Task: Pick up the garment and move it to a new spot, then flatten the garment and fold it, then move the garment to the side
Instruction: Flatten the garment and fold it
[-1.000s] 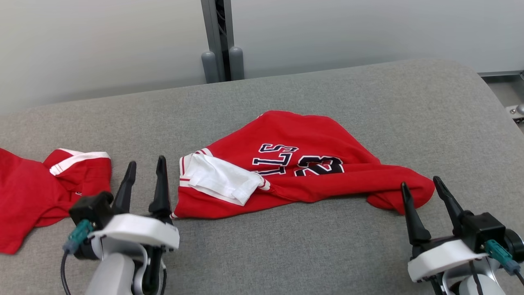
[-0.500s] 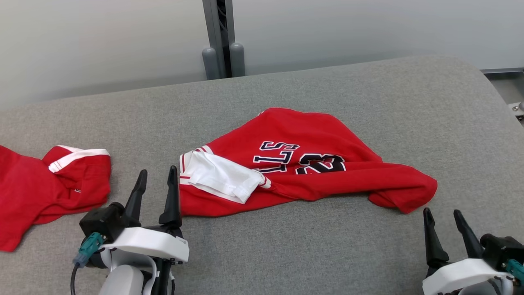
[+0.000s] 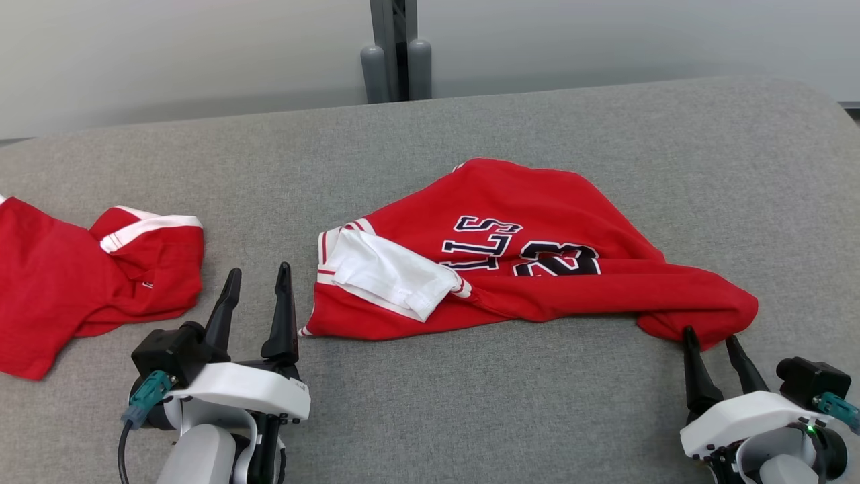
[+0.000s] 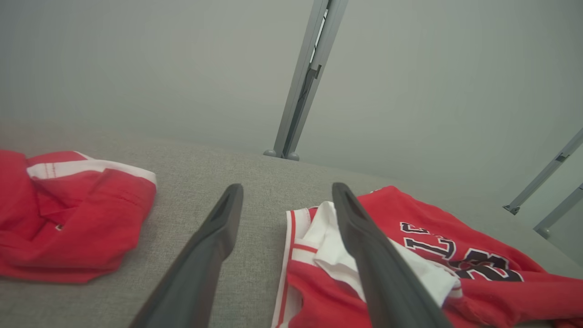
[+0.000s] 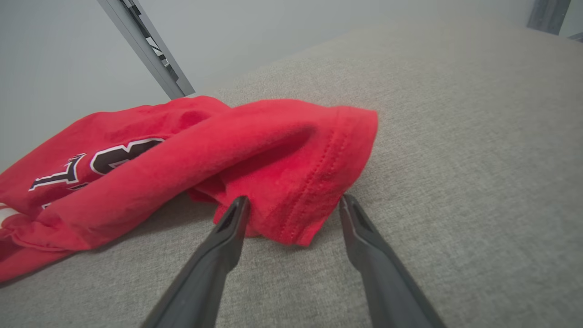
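The garment (image 3: pixel 524 262) is a red jersey with dark lettering, the number 23 and a white folded-over patch, lying crumpled in the middle of the grey padded table (image 3: pixel 537 134). My left gripper (image 3: pixel 259 270) stands open just left of the jersey's white-trimmed edge, touching nothing. In the left wrist view that gripper (image 4: pixel 287 187) has the jersey's trimmed edge (image 4: pixel 300 255) between and behind its fingers. My right gripper (image 3: pixel 709 335) is open at the jersey's right corner. In the right wrist view the right gripper (image 5: pixel 294 198) has the hemmed corner (image 5: pixel 296 182) lying between its fingertips, not pinched.
A second red garment with white trim (image 3: pixel 87 269) lies bunched at the table's left side, also in the left wrist view (image 4: pixel 68 214). A grey metal post (image 3: pixel 396 47) stands behind the table's far edge against a pale wall. Bare grey fabric spreads in front and to the right.
The camera has shifted, so the whole picture slid right. My right gripper drew back from the jersey's corner, then came forward to it again. The left gripper stays beside the left edge.
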`<state>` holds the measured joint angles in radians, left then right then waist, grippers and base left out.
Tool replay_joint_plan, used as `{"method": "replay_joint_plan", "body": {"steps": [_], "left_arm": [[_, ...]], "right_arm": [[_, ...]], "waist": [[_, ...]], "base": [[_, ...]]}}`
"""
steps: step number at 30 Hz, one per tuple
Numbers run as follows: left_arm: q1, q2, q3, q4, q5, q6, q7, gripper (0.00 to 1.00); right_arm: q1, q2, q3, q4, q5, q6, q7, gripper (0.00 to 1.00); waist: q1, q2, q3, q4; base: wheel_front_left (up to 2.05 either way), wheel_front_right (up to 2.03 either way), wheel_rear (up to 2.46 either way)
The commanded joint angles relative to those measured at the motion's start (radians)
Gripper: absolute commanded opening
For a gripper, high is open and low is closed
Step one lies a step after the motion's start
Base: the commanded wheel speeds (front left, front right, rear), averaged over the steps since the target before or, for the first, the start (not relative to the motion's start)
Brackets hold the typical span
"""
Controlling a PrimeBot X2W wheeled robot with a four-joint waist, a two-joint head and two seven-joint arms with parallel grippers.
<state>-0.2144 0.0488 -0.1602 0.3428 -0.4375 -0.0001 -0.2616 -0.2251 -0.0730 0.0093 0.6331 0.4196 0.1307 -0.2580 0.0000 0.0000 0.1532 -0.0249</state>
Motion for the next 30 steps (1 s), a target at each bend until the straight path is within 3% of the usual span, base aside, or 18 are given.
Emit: {"method": "replay_joint_plan", "body": {"steps": [1,2,3,8,22,30], "left_arm": [[-0.013,0.003,0.010,0.002,0.007,-0.004,-0.003,1.00],[-0.013,0.003,0.014,0.002,0.008,-0.006,-0.004,1.00],[-0.013,0.003,0.017,0.002,0.010,-0.007,-0.003,1.00],[-0.020,0.003,0.022,0.004,0.009,-0.003,-0.003,1.00],[0.019,0.003,-0.017,0.010,-0.041,0.010,-0.003,1.00],[0.038,0.003,-0.035,0.005,-0.067,0.020,-0.003,1.00]], "right_arm": [[-0.019,-0.012,0.012,0.022,0.018,0.000,-0.008,0.63],[-0.027,-0.014,0.018,0.032,0.028,0.000,-0.008,0.24],[-0.036,-0.019,0.026,0.041,0.032,0.000,-0.008,0.00],[-0.059,-0.041,0.062,0.033,0.050,0.000,-0.009,0.00],[-0.092,-0.203,0.052,-0.165,-0.010,0.000,0.014,0.00],[0.005,-0.235,0.044,-0.284,-0.006,0.000,0.229,0.00]], "waist": [[0.0000,0.0000,0.010,0.005],[0.0000,0.0000,0.013,0.005],[0.0000,0.0000,0.015,0.004],[0.0000,0.0000,0.017,-0.009],[0.0000,0.0000,-0.060,-0.042],[0.0000,0.0000,-0.084,-0.030]], "base": [[0.00,0.00,0.00],[0.00,0.00,0.00],[0.00,0.00,0.00],[0.00,0.00,0.00],[0.00,0.00,0.00],[0.00,0.00,0.00]]}}
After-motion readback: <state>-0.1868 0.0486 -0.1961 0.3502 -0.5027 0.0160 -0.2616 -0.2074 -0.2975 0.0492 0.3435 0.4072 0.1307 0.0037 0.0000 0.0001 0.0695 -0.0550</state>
